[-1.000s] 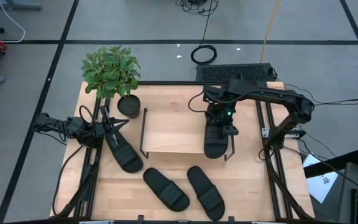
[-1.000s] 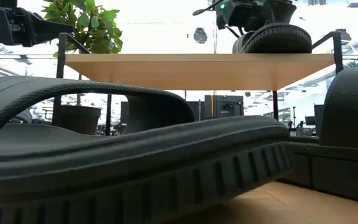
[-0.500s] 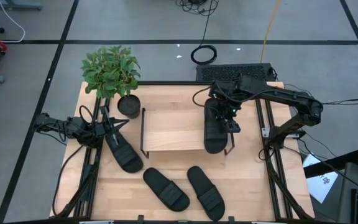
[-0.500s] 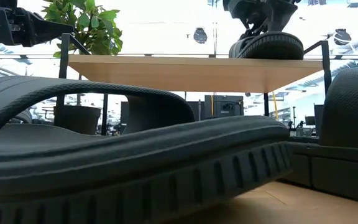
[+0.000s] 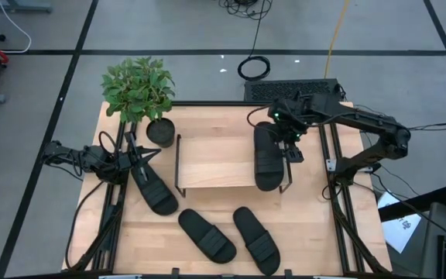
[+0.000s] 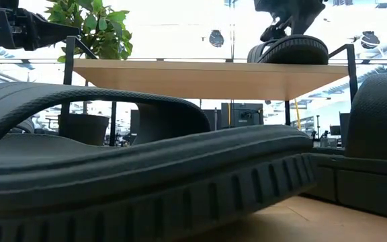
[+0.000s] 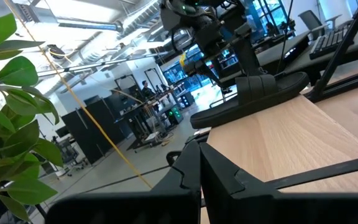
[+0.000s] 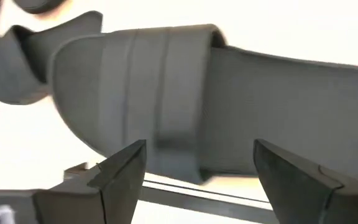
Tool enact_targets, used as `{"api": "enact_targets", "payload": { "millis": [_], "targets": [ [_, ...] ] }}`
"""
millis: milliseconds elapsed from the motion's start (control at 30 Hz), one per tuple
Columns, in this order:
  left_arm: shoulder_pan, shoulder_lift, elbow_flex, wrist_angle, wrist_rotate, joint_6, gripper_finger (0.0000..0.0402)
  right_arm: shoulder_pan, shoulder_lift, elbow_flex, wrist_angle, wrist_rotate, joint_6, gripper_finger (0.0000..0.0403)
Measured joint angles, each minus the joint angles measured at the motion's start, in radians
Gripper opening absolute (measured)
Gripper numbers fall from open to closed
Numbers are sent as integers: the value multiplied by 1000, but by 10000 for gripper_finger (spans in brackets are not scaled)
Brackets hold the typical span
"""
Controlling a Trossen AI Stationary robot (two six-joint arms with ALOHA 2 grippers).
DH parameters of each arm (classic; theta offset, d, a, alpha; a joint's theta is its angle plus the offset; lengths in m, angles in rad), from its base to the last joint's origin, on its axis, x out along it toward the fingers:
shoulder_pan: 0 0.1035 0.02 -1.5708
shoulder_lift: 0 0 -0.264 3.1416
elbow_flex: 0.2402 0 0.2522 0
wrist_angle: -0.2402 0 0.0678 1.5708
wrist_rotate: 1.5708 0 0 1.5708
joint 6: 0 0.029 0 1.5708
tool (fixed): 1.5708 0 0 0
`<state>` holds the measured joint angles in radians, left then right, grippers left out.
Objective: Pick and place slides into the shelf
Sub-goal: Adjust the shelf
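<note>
One black slide (image 5: 266, 159) lies flat, sole down, on the right end of the shelf's wooden top board (image 5: 215, 163). It also shows in the low view as slide (image 6: 287, 49) and from above in the right wrist view as slide (image 8: 197, 93). My right gripper (image 5: 287, 145) hangs open just above it, by its far right side, its fingers (image 8: 120, 177) clear of the strap. Three more slides lie on the table: slide (image 5: 153, 186), slide (image 5: 206, 235) and slide (image 5: 255, 240). My left gripper (image 5: 147, 155) waits shut at the left, near the shelf's left end.
A potted plant (image 5: 138, 89) in a black pot (image 5: 159, 132) stands at the far left, just behind the shelf's left frame. The shelf's black wire side frames (image 5: 179, 164) stand up at both ends. A keyboard (image 5: 293, 91) lies past the far edge.
My right gripper has risen off the slide on the shelf and drawn back toward the table's far right, tipping less steeply downward. The slide stays lying on the shelf's top board. My left arm has kept still.
</note>
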<state>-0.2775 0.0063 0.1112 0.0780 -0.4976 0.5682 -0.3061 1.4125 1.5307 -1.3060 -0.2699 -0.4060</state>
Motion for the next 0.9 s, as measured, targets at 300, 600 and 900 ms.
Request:
{"api": "enact_targets", "payload": {
  "millis": [300,600,900],
  "targets": [
    [0,0,0,-1,0,0,1,-19,-154,-6,185,428,-25,253],
    [0,0,0,-1,0,13,1,-119,-287,-211,340,400,37,35],
    [0,0,0,-1,0,5,1,-271,-554,-486,604,179,-44,8]
  ]
}}
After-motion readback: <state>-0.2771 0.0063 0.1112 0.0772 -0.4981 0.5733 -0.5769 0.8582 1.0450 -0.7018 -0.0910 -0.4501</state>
